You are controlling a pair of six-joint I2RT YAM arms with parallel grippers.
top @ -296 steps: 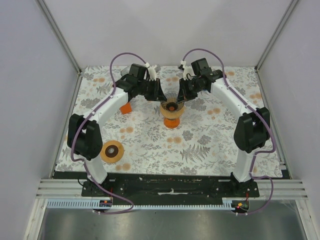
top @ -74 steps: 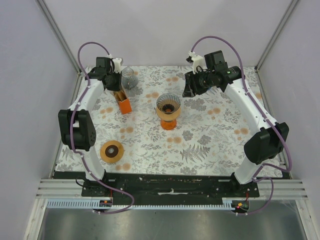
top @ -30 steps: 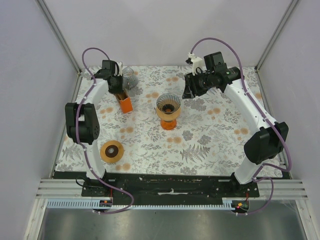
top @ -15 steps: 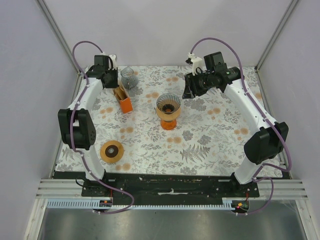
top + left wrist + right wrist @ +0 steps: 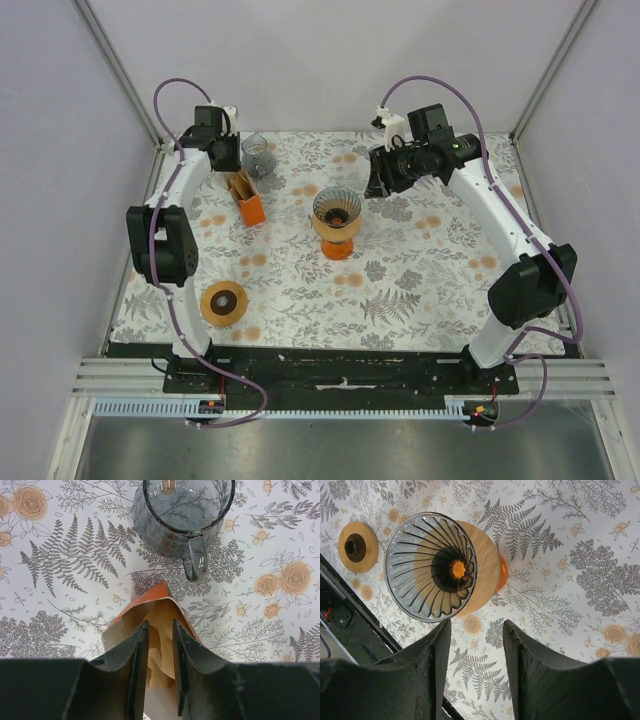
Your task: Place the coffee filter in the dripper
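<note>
Dripper [image 5: 431,566], a ribbed clear-glass cone, sits in a wooden collar [image 5: 482,570].

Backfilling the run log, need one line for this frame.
phase: filter pickup | left end effector: over filter holder, grip unclear | right end effector: open, beside dripper | dripper: no filter yet

No lettering, label, brand mark or number can be read in any of the three views. The only printed marks are the grey ferns and orange roses on the white floral tablecloth [image 5: 420,270], which fills the middle of the overhead frame and the background of both wrist frames. These marks form no words or signs.
</note>
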